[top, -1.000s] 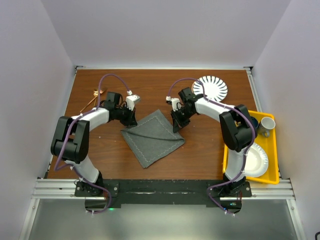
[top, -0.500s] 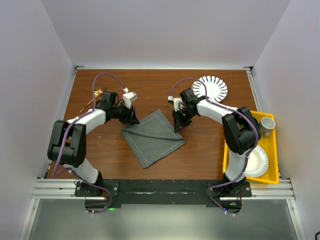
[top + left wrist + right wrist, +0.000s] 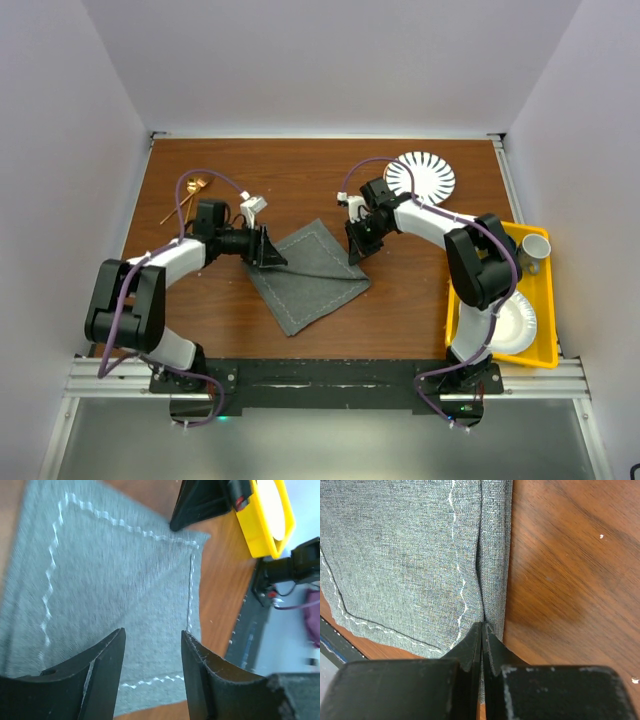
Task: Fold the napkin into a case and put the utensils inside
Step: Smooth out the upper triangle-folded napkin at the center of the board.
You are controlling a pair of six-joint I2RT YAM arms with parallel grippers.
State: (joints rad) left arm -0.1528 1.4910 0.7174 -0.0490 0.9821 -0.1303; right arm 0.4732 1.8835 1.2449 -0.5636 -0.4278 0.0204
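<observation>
Grey napkin: flat on brown wood table, betw. the 2 grippers, set diamond-wise. One flap is folded over w/ a diagonal crease; pale zigzag stitching runs along the hems.
L gripper: at napkin's far-left edge. Wrist view shows jaws apart w/ a moderate gap, both fingers over the cloth, nothing betw. them. Can't tell if tips touch the fabric.
R gripper: at napkin's right corner. Wrist view shows fingers pressed together, no gap, pinching the doubled cloth edge right where the crease runs in. Bare wood just beside.
Utensils: gold-copper, far-left part of table, well apart from napkin. Partly crossed by a purple cable, so can't tell the pieces apart.
Striped plate: far-right part of table, apart from napkin.
Yellow tray: at table's right edge, holds a cup + white plate.
</observation>
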